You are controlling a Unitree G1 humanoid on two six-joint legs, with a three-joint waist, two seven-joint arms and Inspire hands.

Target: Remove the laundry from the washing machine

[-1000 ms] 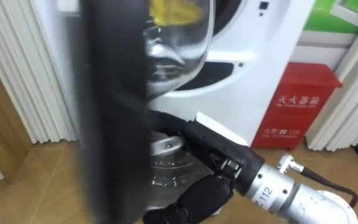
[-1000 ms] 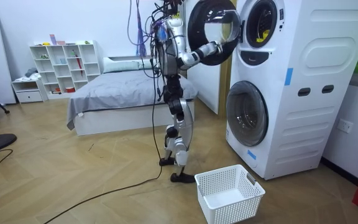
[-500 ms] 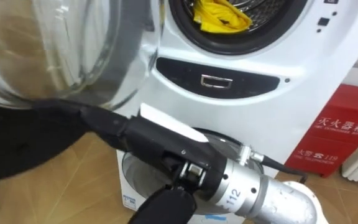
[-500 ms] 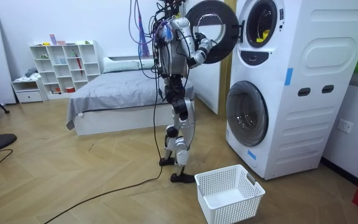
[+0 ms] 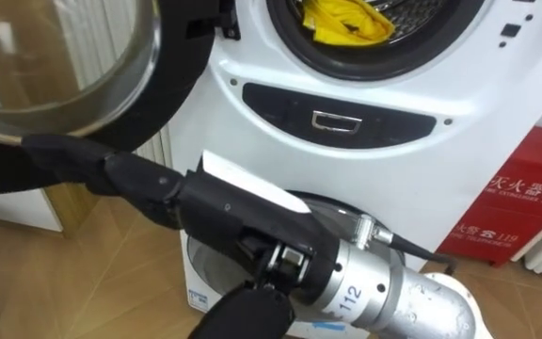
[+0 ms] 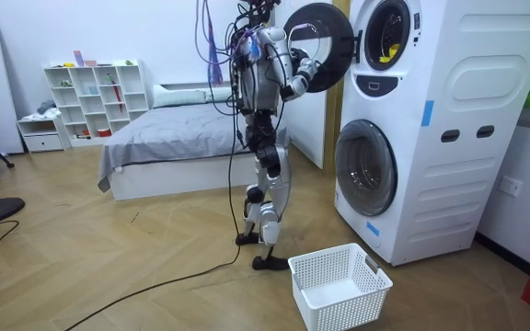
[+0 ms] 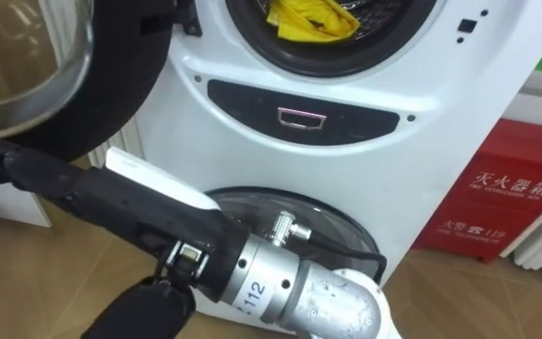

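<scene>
While the right hand [image 5: 238,202] reaches out, straight fingers together at the open door [image 5: 55,66], the yellow garment [image 5: 346,23] sits in the washing machine [image 5: 252,122] drum.
Garment: 1 o'clock from hand, well apart; bunched, long axis roughly 9-to-3 across the drum mouth, top cut off.

Right arm raised and outstretched, right hand [image 5: 224,202] flat, fingers [image 5: 73,158] straight

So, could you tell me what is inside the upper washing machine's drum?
A crumpled yellow garment lies at the front of the drum. It hides whatever may lie beneath or behind it.
</scene>
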